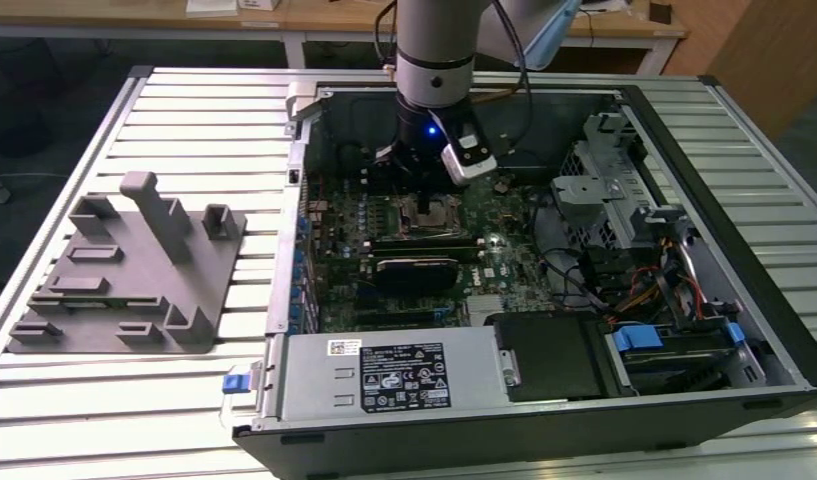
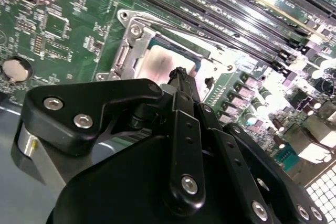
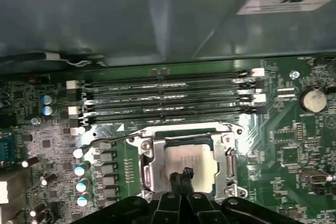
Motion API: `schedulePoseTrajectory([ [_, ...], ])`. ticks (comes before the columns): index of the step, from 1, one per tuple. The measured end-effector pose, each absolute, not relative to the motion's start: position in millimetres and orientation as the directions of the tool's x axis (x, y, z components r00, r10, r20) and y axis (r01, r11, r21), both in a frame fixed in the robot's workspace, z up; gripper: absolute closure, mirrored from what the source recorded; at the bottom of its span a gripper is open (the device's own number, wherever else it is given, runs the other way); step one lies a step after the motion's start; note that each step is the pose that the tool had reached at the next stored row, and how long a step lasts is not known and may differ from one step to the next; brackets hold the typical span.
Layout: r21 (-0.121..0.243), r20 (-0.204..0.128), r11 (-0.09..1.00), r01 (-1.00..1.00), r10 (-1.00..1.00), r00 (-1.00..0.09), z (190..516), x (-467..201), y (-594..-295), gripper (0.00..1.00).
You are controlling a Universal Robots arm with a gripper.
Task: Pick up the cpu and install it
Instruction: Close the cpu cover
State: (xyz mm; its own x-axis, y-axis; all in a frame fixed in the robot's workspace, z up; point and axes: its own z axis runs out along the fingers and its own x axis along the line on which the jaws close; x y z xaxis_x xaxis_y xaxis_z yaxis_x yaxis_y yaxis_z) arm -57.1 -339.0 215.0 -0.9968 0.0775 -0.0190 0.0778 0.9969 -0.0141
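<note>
The cpu (image 3: 195, 157) is a small silver square lying flat inside the metal socket frame (image 3: 149, 163) on the green motherboard; it also shows in the second wrist view (image 2: 160, 66). My gripper (image 3: 184, 173) hangs right over the cpu's near edge, its two black fingers pressed together with nothing between them. Those closed tips (image 2: 180, 73) stand at the chip's edge; whether they touch it I cannot tell. In the exterior view the gripper (image 1: 423, 196) reaches down into the open computer case (image 1: 728, 300), just above the socket (image 1: 431, 212).
Several long memory slots (image 3: 168, 98) run beside the socket, and a coin battery (image 3: 312, 98) sits further off. A grey plastic fixture (image 1: 128, 270) stands on the slatted table at the exterior view's left. The power supply (image 1: 395, 375), drive cage (image 1: 622, 190) and cables (image 1: 635, 290) crowd the case.
</note>
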Motion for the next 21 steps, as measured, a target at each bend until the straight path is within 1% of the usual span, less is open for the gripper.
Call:
schedulePoseTrajectory([
  [21, -0.014, -0.019, 0.999, 0.040, 0.040, -0.999, 203, -74, -340, 0.89],
])
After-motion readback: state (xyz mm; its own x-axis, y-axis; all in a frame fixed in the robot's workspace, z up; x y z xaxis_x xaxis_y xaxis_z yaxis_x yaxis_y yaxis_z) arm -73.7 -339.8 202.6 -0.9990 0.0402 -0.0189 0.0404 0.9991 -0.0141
